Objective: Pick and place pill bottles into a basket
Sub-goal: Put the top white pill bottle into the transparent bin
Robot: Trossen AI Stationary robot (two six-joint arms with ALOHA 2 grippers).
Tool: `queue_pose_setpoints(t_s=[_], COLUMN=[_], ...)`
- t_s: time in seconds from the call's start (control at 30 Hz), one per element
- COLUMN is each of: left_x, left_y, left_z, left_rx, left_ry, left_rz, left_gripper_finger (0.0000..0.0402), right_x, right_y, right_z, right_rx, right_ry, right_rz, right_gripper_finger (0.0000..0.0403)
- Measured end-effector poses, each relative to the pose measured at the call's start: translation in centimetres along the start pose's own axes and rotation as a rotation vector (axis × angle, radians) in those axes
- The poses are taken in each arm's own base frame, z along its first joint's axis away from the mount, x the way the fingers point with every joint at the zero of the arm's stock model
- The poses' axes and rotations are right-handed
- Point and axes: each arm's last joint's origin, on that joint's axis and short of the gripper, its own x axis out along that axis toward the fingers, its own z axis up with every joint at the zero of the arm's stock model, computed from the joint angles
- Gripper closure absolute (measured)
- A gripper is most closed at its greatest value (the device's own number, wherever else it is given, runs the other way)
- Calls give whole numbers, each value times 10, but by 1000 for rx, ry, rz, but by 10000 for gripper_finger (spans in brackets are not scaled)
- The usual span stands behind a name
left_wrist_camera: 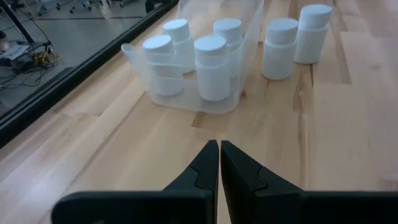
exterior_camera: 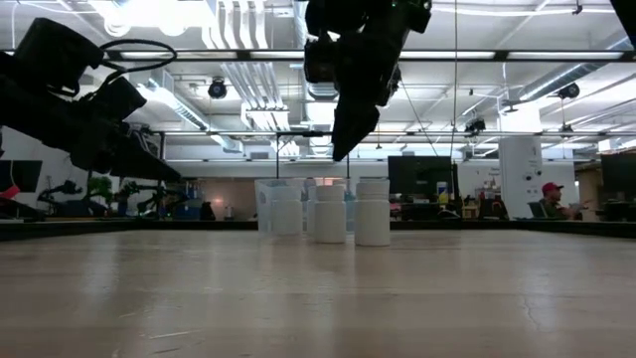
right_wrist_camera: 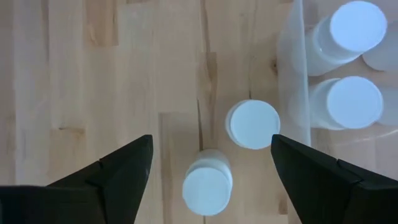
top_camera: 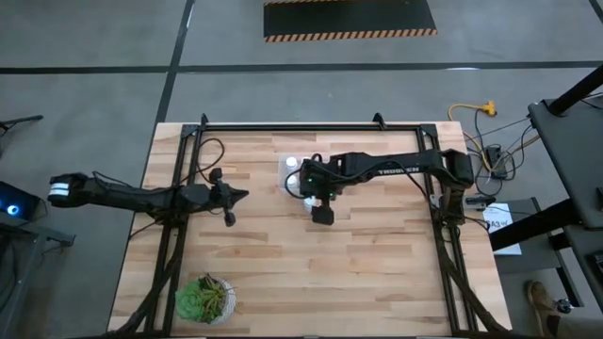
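Two white pill bottles (right_wrist_camera: 252, 124) (right_wrist_camera: 207, 183) stand upright on the wooden table just outside the clear basket (left_wrist_camera: 186, 99). Several more bottles stand inside the basket (left_wrist_camera: 210, 65). My right gripper (right_wrist_camera: 211, 140) is open and hangs above the two outside bottles, fingers pointing down, touching nothing; in the low view it (exterior_camera: 350, 134) is clear above the bottle caps (exterior_camera: 373, 187). My left gripper (left_wrist_camera: 219, 149) is shut and empty, a short way toward the table's left of the basket, and it also shows in the high view (top_camera: 240, 196).
A green potted plant (top_camera: 204, 299) stands near the table's front left corner. A black metal frame (top_camera: 301, 126) runs along the table's far edge and sides. Bare wood lies in front of the two outside bottles and to their right.
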Motion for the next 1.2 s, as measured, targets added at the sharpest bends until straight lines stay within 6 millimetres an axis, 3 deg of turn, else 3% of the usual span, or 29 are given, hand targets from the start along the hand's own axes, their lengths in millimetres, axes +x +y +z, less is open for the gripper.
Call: queue_pose_setpoints(t_s=[0.33, 0.93, 1.2], left_x=[3, 2, -2], left_y=[-1, -1, 0], left_z=[1, 3, 12], left_rx=[2, 0, 29], left_ry=[-6, -33, -127], left_rz=[0, 0, -6], left_gripper_finger=[402, 402, 402], right_x=[16, 13, 14], right_y=[-11, -23, -23], right_z=[1, 2, 2], right_rx=[1, 12, 11], right_ry=[13, 2, 3], right_rz=[-3, -17, -17], right_gripper_finger=[87, 88, 94])
